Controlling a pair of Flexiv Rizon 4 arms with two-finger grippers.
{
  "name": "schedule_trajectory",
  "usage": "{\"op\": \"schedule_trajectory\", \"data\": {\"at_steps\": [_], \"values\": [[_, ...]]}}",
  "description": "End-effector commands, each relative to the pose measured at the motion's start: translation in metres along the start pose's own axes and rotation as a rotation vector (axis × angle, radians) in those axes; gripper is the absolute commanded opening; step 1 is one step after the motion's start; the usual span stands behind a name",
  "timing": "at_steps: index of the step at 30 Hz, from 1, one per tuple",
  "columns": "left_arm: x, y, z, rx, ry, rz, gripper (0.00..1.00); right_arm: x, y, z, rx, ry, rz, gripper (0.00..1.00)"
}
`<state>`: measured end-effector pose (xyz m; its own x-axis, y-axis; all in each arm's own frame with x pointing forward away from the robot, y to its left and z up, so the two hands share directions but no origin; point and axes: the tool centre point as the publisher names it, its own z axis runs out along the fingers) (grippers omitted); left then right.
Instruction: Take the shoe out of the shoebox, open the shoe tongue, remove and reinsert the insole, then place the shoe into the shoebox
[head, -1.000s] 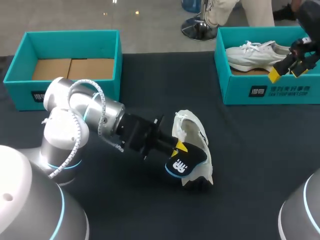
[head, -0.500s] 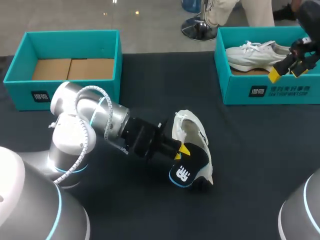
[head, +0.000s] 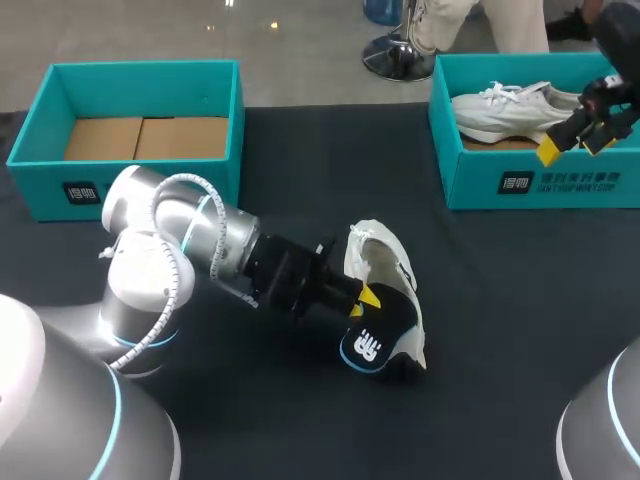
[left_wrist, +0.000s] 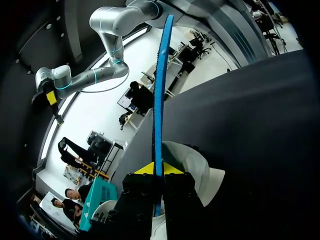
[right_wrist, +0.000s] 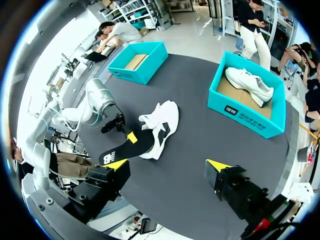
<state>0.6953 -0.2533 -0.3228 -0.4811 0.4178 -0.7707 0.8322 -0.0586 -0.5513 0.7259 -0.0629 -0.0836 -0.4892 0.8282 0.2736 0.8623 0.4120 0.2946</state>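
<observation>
A dark worktop (head: 500, 300) seen from above, with a teal shoebox near each far corner and a white shoe (head: 385, 262) lying between them, nearer the robot. The shoe's upper gapes open.

The left arm comes in from the left side and reaches low across the worktop to the shoe. Its hand (head: 366, 297) is clamped on a black insole (head: 376, 340) with a blue edge and a white logo. In the left wrist view the insole shows edge-on as a thin blue line running straight out between the two yellow tips, which press on it from both sides. The logo end of the insole sticks out past the shoe toward the robot, while the other end lies over the shoe's opening. How far it sits inside cannot be made out.

The left shoebox (head: 130, 95) holds only its brown cardboard floor. The right shoebox (head: 530, 180) holds a second white shoe (head: 510, 108), lying lengthwise on the cardboard.

The right arm comes in from the right edge, and its hand (head: 573, 146) hangs above the right shoebox's front wall, touching nothing. Its two fingers stand wide apart, with nothing between them. It is well apart from the shoe on the worktop.
</observation>
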Motion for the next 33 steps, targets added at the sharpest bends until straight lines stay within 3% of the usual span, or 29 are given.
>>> {"op": "schedule_trajectory", "data": {"at_steps": [1,33], "values": [[0.0003,-0.0006,0.0006,-0.003,0.001,0.001,0.0,-0.0003,0.0028,0.0,0.007,0.0,0.002,1.0],[0.0014,-0.0009,-0.0006,-0.021,-0.003,0.021,0.0,-0.0003,0.0028,0.0,0.007,0.0,0.002,1.0]]}}
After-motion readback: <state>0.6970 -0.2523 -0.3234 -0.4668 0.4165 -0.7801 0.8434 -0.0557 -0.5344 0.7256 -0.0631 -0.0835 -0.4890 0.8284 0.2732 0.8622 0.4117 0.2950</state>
